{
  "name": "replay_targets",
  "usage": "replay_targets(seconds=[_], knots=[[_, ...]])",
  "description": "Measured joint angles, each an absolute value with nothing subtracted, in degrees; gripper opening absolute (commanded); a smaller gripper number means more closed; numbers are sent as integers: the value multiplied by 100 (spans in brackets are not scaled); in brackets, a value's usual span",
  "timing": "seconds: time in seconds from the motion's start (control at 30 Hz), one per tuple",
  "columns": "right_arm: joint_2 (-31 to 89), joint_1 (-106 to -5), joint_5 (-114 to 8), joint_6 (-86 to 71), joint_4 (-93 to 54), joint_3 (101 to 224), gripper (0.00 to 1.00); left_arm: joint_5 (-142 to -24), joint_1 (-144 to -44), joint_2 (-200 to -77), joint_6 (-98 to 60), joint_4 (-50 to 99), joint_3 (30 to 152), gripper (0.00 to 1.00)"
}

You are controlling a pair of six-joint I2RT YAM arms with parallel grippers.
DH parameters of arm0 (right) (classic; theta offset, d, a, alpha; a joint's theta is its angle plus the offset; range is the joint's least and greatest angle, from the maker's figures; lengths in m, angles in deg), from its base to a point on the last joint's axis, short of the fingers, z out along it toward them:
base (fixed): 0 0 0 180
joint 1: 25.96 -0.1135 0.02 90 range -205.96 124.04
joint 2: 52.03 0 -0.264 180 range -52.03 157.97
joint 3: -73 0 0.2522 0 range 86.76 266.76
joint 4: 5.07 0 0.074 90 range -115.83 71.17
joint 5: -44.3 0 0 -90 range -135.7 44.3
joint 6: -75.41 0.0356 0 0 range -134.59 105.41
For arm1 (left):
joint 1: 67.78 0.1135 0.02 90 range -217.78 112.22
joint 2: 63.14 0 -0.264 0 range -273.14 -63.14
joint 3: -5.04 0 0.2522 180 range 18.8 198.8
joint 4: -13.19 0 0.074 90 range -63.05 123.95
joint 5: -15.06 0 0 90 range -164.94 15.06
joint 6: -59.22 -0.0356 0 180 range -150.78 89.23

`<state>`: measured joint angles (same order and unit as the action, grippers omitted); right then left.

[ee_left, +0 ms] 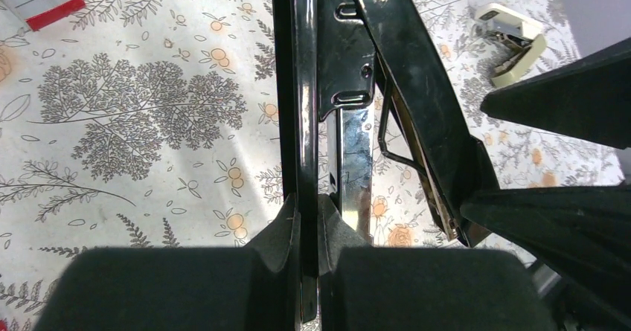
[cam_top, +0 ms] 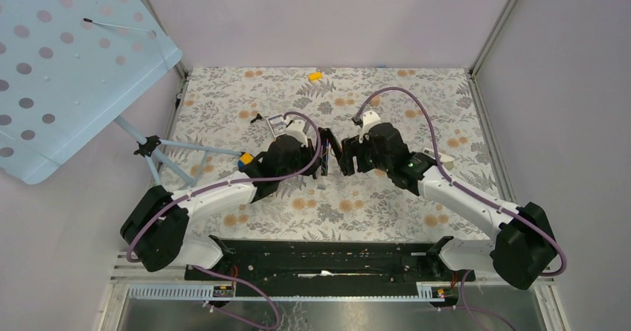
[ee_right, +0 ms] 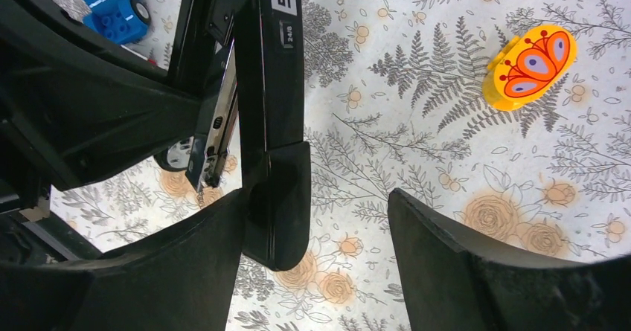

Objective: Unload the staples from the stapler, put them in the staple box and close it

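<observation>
Two end effectors meet over the middle of the worktop (ee_left: 134,182). The left end effector (ee_left: 309,230) is clenched on one thin black bar of the stapler (ee_left: 301,85), its pads pressed to either side. The right end effector (ee_right: 316,204) is released, its jaws standing wide. The rounded end of the stapler's other arm lies between them, against one finger and well apart from the other.

The stapler is hinged open, with its silvery rail (ee_left: 350,160) exposed between the two black arms. It appears to be held above the floral cloth rather than resting on it.

I judge the opening step done and the emptying not yet done. The next move likely calls for the right end effector to close on the free arm, or to reach the rail, while the left holds steady.

Whether any staples sit in the rail cannot be made out; glare covers it. Both wrist views cut the stapler off at the top edge.

Around it lie a blue toy car (ee_right: 111,7), an orange butterfly piece (ee_right: 528,63), a small beige stapler (ee_left: 513,37) and a red-white box (ee_left: 45,0).
</observation>
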<state>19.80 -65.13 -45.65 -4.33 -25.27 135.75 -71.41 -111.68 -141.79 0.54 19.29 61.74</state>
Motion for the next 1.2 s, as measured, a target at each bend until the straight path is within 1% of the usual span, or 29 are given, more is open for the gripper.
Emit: replay_targets(seconds=[0.3, 0.37, 0.5, 0.63, 0.8, 1.03, 1.2], knots=[[1875, -6505, -4604, 146, -2418, 13575, 68, -7594, -10976, -13923, 130, 1647, 5818, 0], [1727, -6500, -4486, 194, -2418, 13575, 64, -7609, -10967, -13897, 128, 1649, 5796, 0], [1532, -6494, -3996, 197, -2488, 13656, 52, -7618, -10934, -13888, 130, 1660, 5763, 0], [1797, -6487, -3529, 135, -2739, 13881, 46, -7629, -10921, -13888, 130, 1649, 5763, 0], [2221, -6485, -3832, 0, -2931, 13929, 44, -7637, -10910, -13890, 147, 1653, 5763, 0], [2350, -6485, -4442, -48, -2859, 13929, 43, -7583, -10910, -13890, 239, 1671, 5763, 0], [2680, -6485, -5015, -90, -2833, 13933, 42, -7443, -10910, -13890, 272, 1703, 5765, 0]])
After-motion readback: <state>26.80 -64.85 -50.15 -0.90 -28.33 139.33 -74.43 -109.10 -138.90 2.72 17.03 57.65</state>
